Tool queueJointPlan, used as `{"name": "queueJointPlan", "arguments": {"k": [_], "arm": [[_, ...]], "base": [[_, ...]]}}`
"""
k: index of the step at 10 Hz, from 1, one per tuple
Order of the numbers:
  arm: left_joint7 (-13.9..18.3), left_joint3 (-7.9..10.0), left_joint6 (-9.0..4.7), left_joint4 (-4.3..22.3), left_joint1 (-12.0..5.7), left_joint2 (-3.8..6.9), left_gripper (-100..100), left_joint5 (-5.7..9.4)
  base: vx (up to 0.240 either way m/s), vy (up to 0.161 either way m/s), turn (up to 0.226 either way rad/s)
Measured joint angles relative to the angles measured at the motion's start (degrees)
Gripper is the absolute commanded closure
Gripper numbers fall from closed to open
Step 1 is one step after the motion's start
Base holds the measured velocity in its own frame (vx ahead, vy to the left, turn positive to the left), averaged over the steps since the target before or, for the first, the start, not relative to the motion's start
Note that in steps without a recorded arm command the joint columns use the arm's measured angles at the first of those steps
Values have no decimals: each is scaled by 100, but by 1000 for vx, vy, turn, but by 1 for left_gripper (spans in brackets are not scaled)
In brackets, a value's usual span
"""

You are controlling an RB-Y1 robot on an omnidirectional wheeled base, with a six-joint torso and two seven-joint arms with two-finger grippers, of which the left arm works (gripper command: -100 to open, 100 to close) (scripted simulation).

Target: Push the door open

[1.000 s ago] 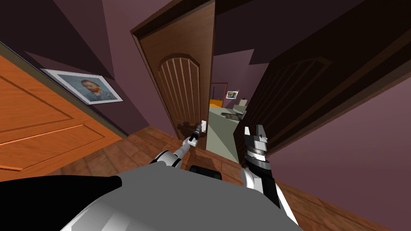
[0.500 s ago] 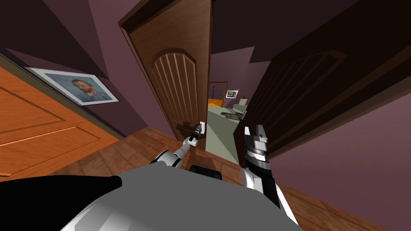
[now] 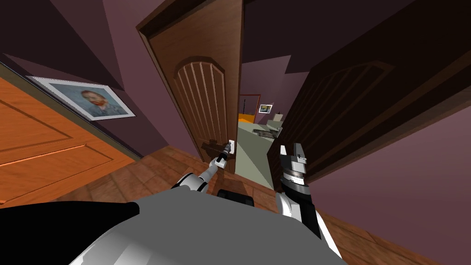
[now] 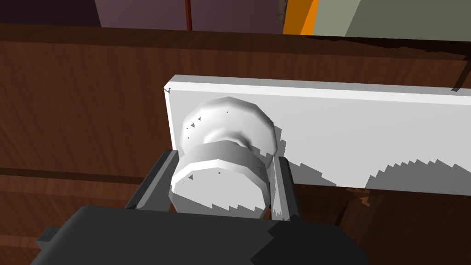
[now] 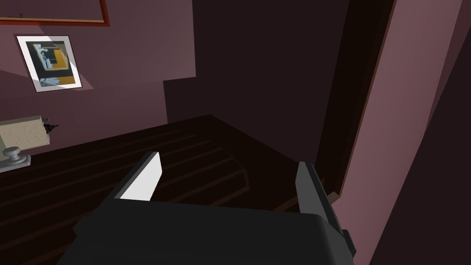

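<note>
The door [image 3: 202,92] is big and brown and looks like wood. It stands in the upper middle of the head view. It has a tall panel with a round top and straight lines running up and down on it. The door is open a little. In the gap on its right side you can see another room with a pale green floor [image 3: 246,161].

Low on the door, near its open edge, is a white plate [image 4: 345,133] with a round white knob [image 4: 221,170] on it. The left hand [image 4: 220,184] is at the knob. Its jaws press the knob's two sides, so they are gripping it.

The right hand [image 3: 291,151] is in the lower middle of the head view, a bit to the right. Its jaws stand wide apart and hold nothing. Behind it is a second, much darker door [image 3: 349,106] with the same kind of panel.

A picture of a man's face [image 3: 87,103] hangs on the purple wall at the upper left. Under it is a bright orange panel [image 3: 46,147]. The floor on this side [image 3: 152,170] is made of brown boards.
</note>
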Motion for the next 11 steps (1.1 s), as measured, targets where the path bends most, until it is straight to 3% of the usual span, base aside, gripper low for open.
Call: {"name": "queueJointPlan", "arguments": {"k": [4, 5, 6, 8, 9, 10, 11], "arm": [[-46, 153, -82, 233, -89, 44, 100, 54], [-54, 183, -105, 249, -126, 62, 100, 64], [-62, 191, -55, 90, -77, 79, 100, 63], [-123, 285, -22, 92, -21, 96, 100, 88], [-126, 343, -104, 272, -83, 116, 100, 110], [-133, 365, -69, 121, 5, 143, 100, 114], [-139, 423, -51, 180, -40, 178, 100, 136]], "base": [[175, -84, 40], [65, -28, -9], [143, -83, 45], [170, -125, 69], [109, -70, 27], [142, -108, 49], [167, -111, 65]]}}
